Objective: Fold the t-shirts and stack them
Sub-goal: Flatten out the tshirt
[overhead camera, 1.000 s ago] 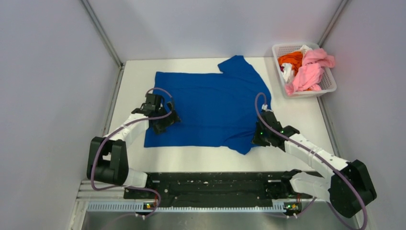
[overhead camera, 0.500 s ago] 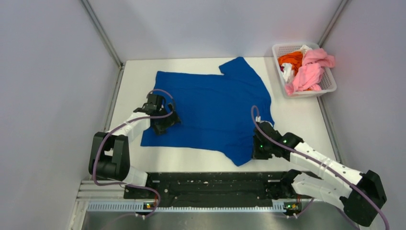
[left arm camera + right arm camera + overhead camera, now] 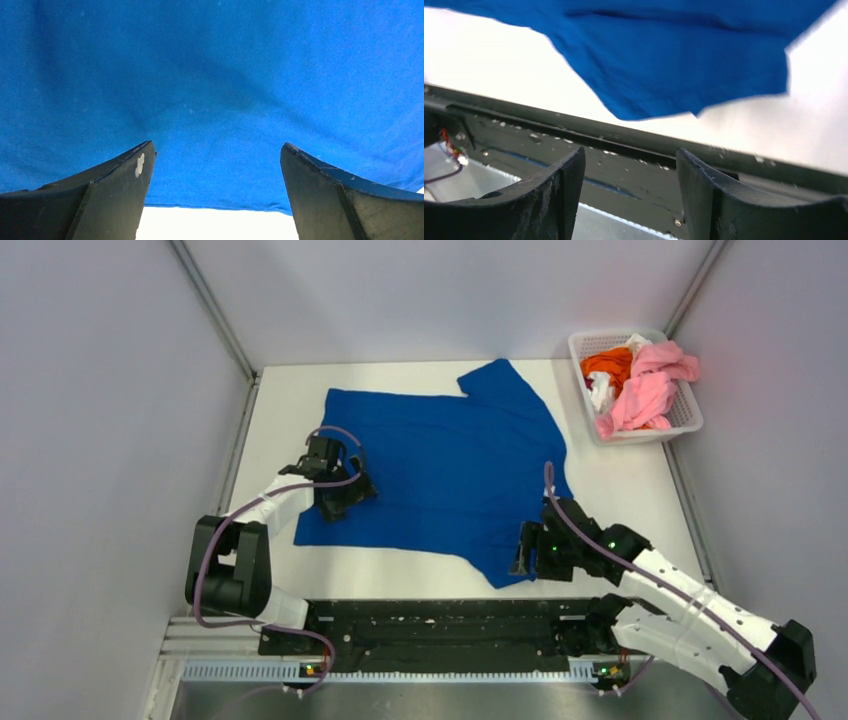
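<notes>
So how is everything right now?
Royal blue cloth t-shirt: spread flat on the table, unfolded.
White plastic lattice basket: upright, holding crumpled pink, orange and white clothes.
Left black two-finger gripper: open, over the shirt's left edge.
Right black two-finger gripper: open, empty, by the shirt's near corner.

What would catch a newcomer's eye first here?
The blue t-shirt spread flat across the middle of the table dominates. A white basket at the far right corner holds crumpled pink, orange and white tees. The left gripper is open over the shirt's left part, the right gripper open beside its near corner.
</notes>
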